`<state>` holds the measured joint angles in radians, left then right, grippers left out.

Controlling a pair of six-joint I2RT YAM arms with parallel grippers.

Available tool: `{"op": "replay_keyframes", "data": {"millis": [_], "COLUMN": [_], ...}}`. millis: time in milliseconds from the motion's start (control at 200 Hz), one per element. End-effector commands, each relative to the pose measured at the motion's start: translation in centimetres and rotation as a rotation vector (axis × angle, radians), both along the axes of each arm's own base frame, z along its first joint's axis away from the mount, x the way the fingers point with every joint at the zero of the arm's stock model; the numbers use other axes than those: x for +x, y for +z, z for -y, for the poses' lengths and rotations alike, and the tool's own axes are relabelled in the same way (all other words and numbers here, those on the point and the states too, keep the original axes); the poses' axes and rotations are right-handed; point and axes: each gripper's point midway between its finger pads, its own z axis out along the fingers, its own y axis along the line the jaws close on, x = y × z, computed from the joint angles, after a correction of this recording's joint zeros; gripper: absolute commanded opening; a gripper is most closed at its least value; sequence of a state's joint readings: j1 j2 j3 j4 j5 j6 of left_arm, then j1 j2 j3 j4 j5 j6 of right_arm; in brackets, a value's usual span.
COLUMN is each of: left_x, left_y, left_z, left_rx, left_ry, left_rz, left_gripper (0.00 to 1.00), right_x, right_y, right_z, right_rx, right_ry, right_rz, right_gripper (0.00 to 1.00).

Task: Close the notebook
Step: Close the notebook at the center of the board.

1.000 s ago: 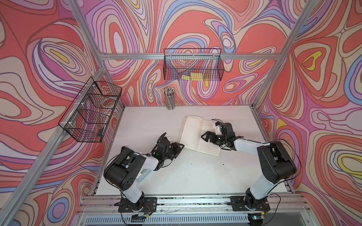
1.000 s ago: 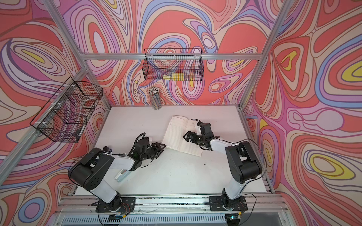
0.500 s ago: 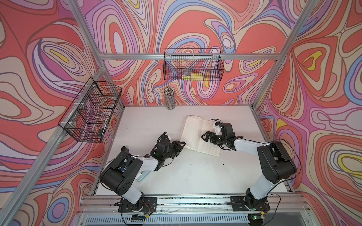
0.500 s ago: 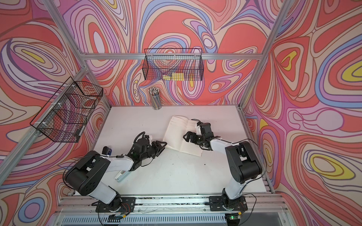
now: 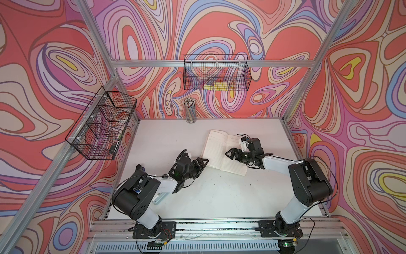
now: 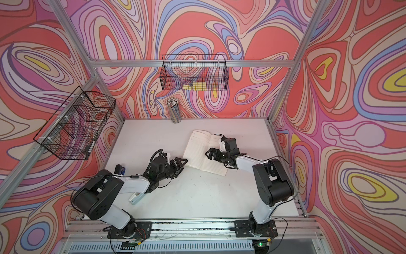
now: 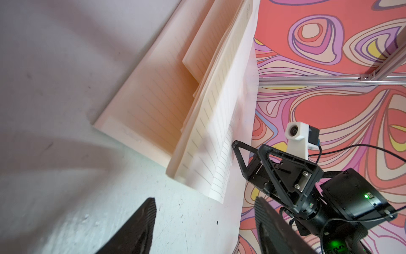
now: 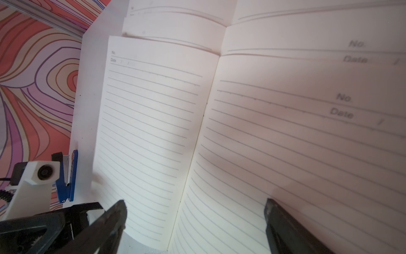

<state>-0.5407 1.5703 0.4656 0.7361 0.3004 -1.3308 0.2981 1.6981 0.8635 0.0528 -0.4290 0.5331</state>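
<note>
Notebook [image 5: 216, 147] lies open; left tool [image 5: 201, 162] reaches low beside it, agape; right tool [image 5: 230, 154] hovers agape over pages.

notebook [image 5: 216, 149] | cream, ruled pages | open, spread flat, some leaves arched | right-centre of white table [image 5: 175, 143]

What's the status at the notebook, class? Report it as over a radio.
Left hand open, at the notebook edge. Right hand open, above its pages. Notebook lies open, not yet closed. Pencil cup stands apart at the back.
</note>
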Motion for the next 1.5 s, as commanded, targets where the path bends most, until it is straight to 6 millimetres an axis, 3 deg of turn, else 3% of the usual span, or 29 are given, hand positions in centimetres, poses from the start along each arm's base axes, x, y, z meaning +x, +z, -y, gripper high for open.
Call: {"op": "replay_keyframes", "data": {"millis": [0, 511, 521, 546, 901, 1262, 1492], "left_x": [0.0, 1.2, 1.9, 2.3, 3.6, 2.9, 2.5], "left_y": [1.1, -0.2, 0.9, 1.2, 0.4, 1.0, 2.3], "left_z": [-0.6, -1.2, -0.8, -0.5, 0.7, 0.1, 0.1], "left_rx": [0.044, 0.103, 0.09, 0.088, 0.066, 0.089, 0.098], "left_ry": [0.019, 0.08, 0.081, 0.078, 0.077, 0.082, 0.055], "left_rz": [0.04, 0.021, 0.042, 0.046, 0.004, 0.008, 0.05], "left_gripper": [0.74, 0.55, 0.55, 0.55, 0.47, 0.0, 0.0], "right_x": [-0.5, -0.6, -0.6, -0.6, -0.7, -0.4, 0.2], "right_y": [-1.0, -0.8, -0.8, -0.8, -0.6, -0.5, 1.1], "right_z": [-0.3, -0.3, -0.3, -0.3, -0.3, -0.6, -0.8], "right_rx": [0.0, -0.007, -0.007, -0.007, -0.013, 0.002, 0.009], "right_ry": [0.022, 0.035, 0.035, 0.035, 0.045, 0.049, 0.052], "right_rz": [-0.021, -0.017, -0.017, -0.017, -0.014, -0.012, 0.015], "right_gripper": [0.98, 0.98, 0.98, 0.98, 0.98, 0.98, 0.98]}}
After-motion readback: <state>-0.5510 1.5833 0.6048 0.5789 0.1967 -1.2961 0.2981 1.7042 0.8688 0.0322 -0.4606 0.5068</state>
